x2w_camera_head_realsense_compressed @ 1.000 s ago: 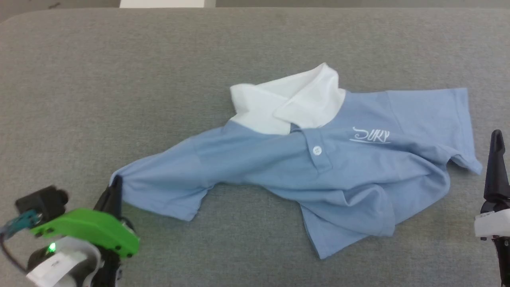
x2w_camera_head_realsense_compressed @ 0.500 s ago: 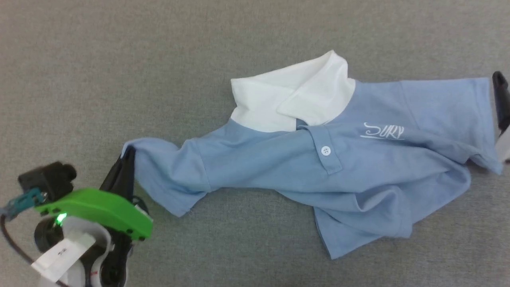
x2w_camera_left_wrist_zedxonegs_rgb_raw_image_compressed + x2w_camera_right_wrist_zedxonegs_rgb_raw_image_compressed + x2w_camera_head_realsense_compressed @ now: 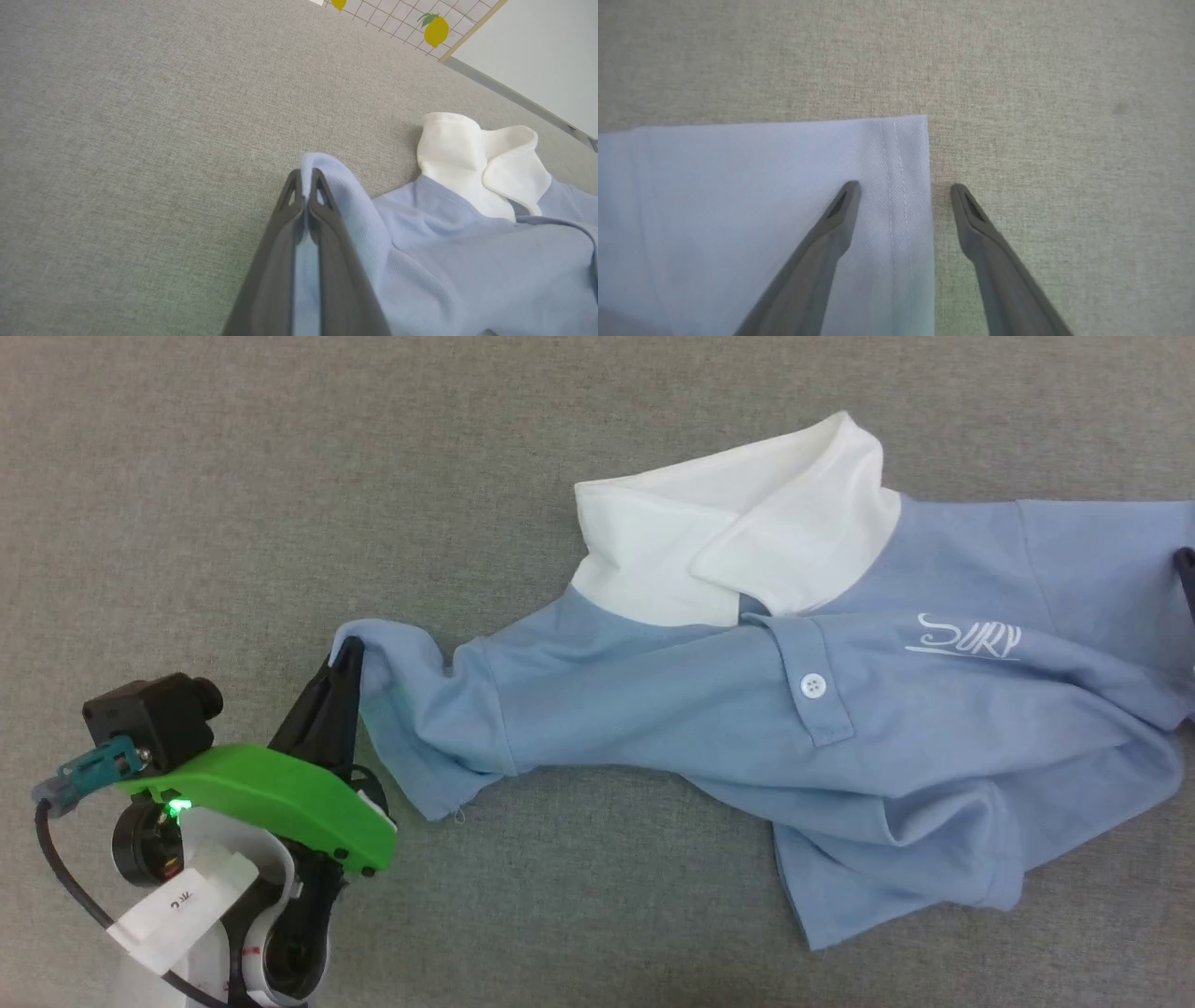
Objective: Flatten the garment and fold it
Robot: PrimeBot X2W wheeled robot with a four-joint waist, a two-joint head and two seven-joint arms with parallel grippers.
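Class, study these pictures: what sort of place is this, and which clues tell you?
Probably an indoor garment-folding test station: a grey woven-fabric work surface, a light blue cotton polo shirt lying on it, a lemon-printed grid sheet beyond.

Light blue polo shirt (image 3: 709, 709) with white collar, front up, rumpled, lying on grey cloth surface

The light blue knitted cloth polo shirt (image 3: 653, 700) looks soft and matt, finely pebbled, with a smooth, slightly shiny white plastic button (image 3: 813, 685). The grey worktop (image 3: 280, 476) is covered in coarse matt woven cloth. The left claw (image 3: 347, 653) has dark fingers of matt plastic and a green wrist cover (image 3: 271, 793) of smooth plastic.
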